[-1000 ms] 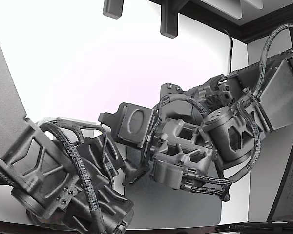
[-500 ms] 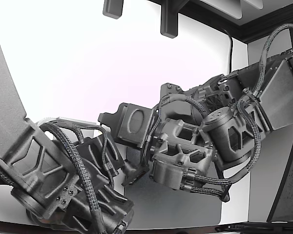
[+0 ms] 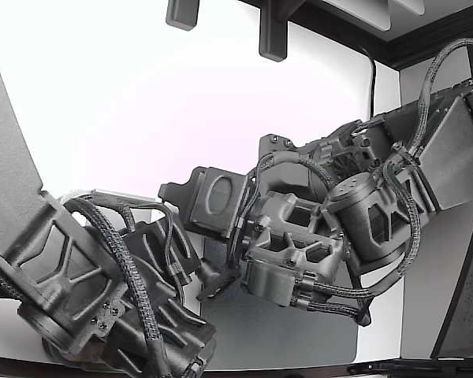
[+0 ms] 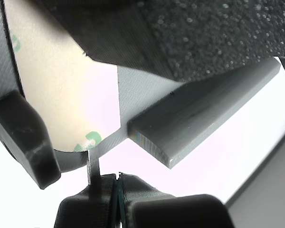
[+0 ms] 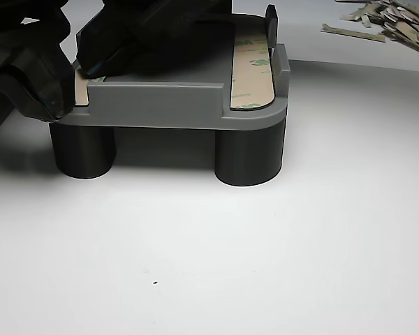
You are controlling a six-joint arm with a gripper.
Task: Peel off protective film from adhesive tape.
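Two dark robot arms crowd over a white table (image 3: pixel 102 118) in the exterior view, the near arm (image 3: pixel 79 291) at about 8 o'clock and the second arm (image 3: pixel 363 197) reaching in from 3 o'clock; their heads meet near the middle of the picture. Set against the frames from a second and half a second ago, nothing has visibly moved: both arms and their braided cables sit where they were.

On the table, the side camera shows a grey holder (image 5: pixel 174 105) standing on dark round legs (image 5: pixel 250 157). A tan strip of tape (image 5: pixel 253 70) with green print lies in the holder's channel at 1 o'clock, still covered by its backing. A second strip (image 5: pixel 82 85) lies at the holder's 9 o'clock end, mostly hidden under the gripper (image 5: pixel 59 73) that presses down there. A heap of peeled scraps (image 5: pixel 394 17) lies well apart at the far 1 o'clock corner of the table.

From the wrist camera, the tan film (image 4: pixel 61 95) fills the 10 o'clock part of the frame, its rounded end with a green mark sitting near centre. One dark tab of the holder sits at 8 o'clock beside that end, and a grey bar of the holder (image 4: pixel 204 118) crosses toward 2 o'clock. Whether the fingers have clamped the film's edge or stand apart from it cannot be told here.
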